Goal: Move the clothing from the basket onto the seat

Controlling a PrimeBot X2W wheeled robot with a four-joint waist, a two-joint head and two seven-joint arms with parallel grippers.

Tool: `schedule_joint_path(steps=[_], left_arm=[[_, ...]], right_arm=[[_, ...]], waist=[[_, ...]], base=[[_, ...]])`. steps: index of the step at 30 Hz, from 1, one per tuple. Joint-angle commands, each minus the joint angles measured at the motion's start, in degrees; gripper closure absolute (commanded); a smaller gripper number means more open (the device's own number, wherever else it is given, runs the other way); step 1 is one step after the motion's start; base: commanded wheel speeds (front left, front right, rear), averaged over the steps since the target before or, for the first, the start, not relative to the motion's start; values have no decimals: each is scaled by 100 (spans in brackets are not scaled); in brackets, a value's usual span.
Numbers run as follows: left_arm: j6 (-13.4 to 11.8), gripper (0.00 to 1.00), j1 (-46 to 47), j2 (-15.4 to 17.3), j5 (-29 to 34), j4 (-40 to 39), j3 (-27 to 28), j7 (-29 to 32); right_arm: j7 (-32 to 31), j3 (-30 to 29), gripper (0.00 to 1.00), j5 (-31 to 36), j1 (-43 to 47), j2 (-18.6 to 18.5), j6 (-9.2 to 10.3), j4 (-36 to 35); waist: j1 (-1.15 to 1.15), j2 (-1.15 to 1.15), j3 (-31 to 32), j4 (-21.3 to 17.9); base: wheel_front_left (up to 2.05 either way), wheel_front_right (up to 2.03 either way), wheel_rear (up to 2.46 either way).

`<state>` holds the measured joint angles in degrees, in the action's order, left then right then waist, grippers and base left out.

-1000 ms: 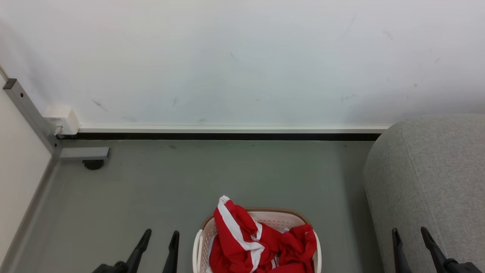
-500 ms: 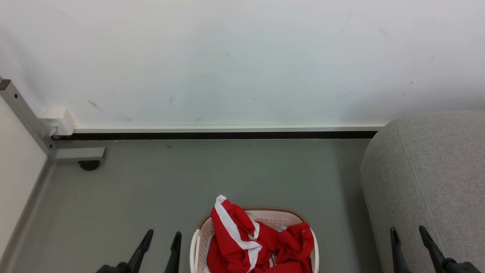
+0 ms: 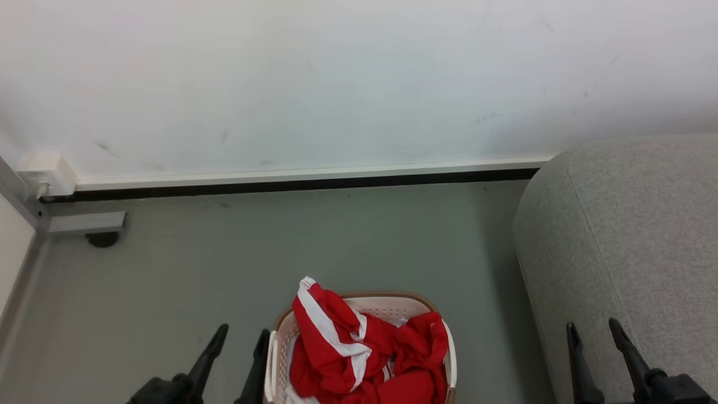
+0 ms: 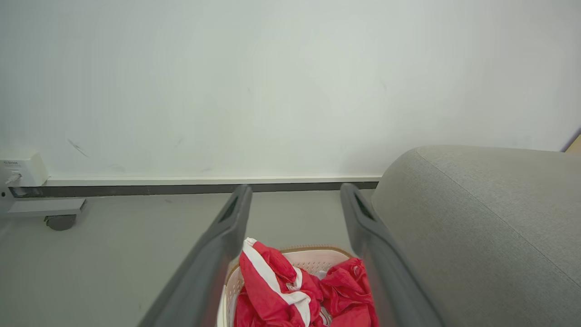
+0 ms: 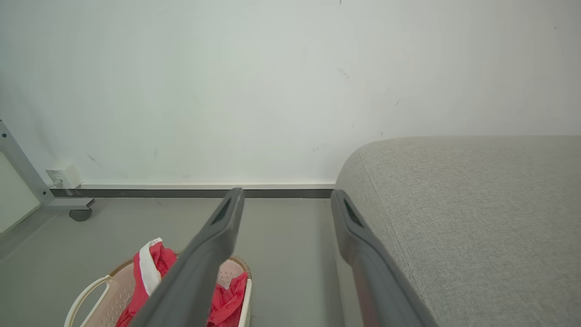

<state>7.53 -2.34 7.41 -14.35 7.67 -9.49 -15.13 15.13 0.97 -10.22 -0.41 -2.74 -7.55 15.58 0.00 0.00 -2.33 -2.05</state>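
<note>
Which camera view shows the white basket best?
The head view: the basket shows its brown rim and both sides. In the left wrist view the left pincer overlaps its sides; in the right wrist view the right pincer crosses it.

It looks like a plain home room: upholstered seat (image 3: pixel 628 235), laundry basket (image 3: pixel 387 306) on grey floor (image 3: pixel 280 252), white wall (image 3: pixel 336 84).

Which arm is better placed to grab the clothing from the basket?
Probably left: the open left tool sits beside the basket holding the clothing; the right tool hovers by the seat.

The clothing (image 3: pixel 359 359) lies in the basket (image 3: pixel 280 339), seat (image 3: pixel 628 235) right.
</note>
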Motion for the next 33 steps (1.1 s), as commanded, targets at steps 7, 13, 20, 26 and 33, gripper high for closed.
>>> schedule_joint_path(steps=[7,13,20,26,33], left_arm=[[-7,0,785,380,-119,-114,-342,-4],[-7,0,1810,927,-118,140,-1087,-3],[-7,0,3275,1400,-77,1090,-2424,-3],[-7,0,4439,1437,62,2052,-3300,315],[-7,0,5306,1366,610,3104,-3958,845]], right_arm=[[2,159,0,-183,-427,-26,12,-395],[2,298,0,-310,-862,-26,12,-830],[2,323,0,-542,-1295,-22,12,-1224],[2,346,0,-653,-1608,-22,12,-1525],[1,427,0,-948,-1851,-22,12,-1796]], waist=[[0,0,-877,-303],[0,0,-1857,-508],[0,0,-2759,-708],[0,0,-3409,-828],[0,0,-4026,-950]], base=[[0,0,0],[0,0,0],[0,0,0],[0,0,0],[0,0,0]])
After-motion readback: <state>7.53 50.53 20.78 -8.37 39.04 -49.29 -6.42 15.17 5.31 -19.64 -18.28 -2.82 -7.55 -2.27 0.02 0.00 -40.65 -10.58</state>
